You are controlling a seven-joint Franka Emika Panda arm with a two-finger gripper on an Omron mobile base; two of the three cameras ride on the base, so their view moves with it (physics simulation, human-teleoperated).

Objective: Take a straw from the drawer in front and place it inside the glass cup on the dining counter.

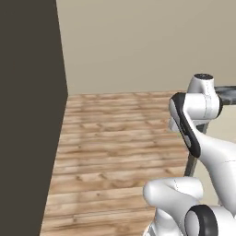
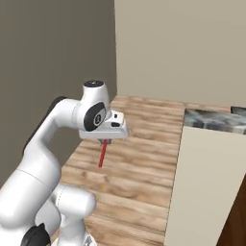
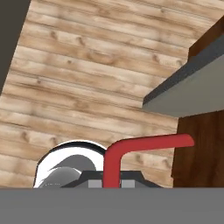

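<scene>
Right base view shows the claw (image 2: pixel 104 141) clamped shut on the straw (image 2: pixel 102 155) above the wooden floor (image 2: pixel 139 158), so only carrying it to the counter (image 2: pixel 214 120) and dropping it into the cup remains.

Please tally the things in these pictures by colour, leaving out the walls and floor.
Red: 1, the straw, held in the shut pincer
White: 1, the robot arm
Marbled grey: 1, the counter
Total: 3

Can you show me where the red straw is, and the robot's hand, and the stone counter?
straw (image 2: pixel 102 155): right base view, middle of the tube.
gripper (image 2: pixel 104 141): right base view, fingertips, shut on the straw.
counter (image 2: pixel 211 120): right base view, marbled top.
</scene>
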